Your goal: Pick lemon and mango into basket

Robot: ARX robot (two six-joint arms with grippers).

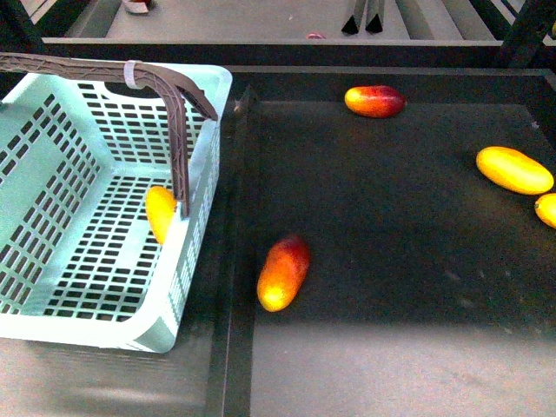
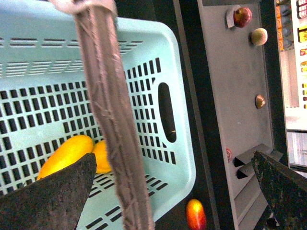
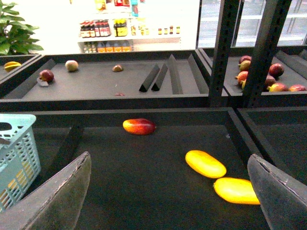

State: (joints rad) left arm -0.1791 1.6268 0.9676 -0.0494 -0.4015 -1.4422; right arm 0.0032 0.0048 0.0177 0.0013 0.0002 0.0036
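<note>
Hiding behind handle point(image 2: 115, 124), second fruit point(image 2: 102, 155).

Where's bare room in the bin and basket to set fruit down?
Bin: the widest bare patch is the dark floor between the near red-yellow mango, the far red mango and the yellow mangoes at the right edge. Basket: its left floor is bare; yellow fruit lies by the right wall under the handle.

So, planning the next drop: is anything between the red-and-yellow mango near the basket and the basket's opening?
Only the bin's dark left rim and the pale aqua slotted basket's own near wall; the red-and-yellow mango lies otherwise unobstructed.
</note>
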